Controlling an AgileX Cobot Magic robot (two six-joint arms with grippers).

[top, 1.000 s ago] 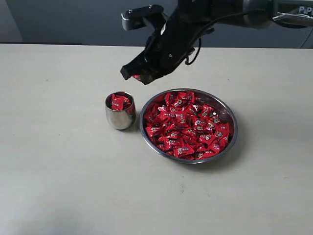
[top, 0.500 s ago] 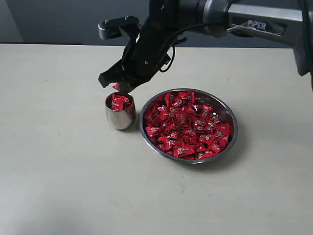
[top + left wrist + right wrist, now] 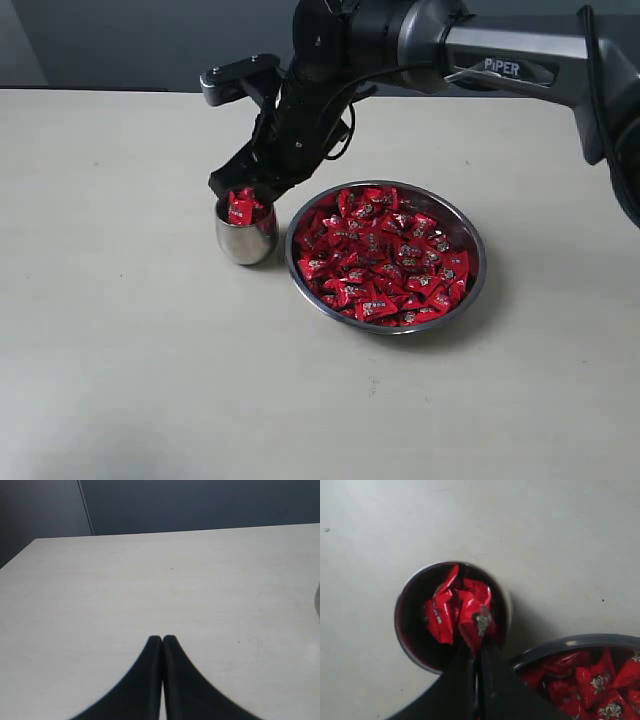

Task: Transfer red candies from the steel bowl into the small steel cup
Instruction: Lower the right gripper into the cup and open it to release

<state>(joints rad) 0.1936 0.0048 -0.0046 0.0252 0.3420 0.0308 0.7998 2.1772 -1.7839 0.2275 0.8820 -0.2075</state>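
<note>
Red candies [image 3: 380,255] | right wrist: one pinched in right claw [image 3: 476,649] | exterior: unclear

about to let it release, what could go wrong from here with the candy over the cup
1. The small steel cup already holds piled red candies, so the red candy pinched in the right pincer may slide off the pile onto the table when released.
2. The pincer sits low at the cup's rim, on the side toward the steel bowl; a nudge there could tip the narrow, round-sided cup.
</note>
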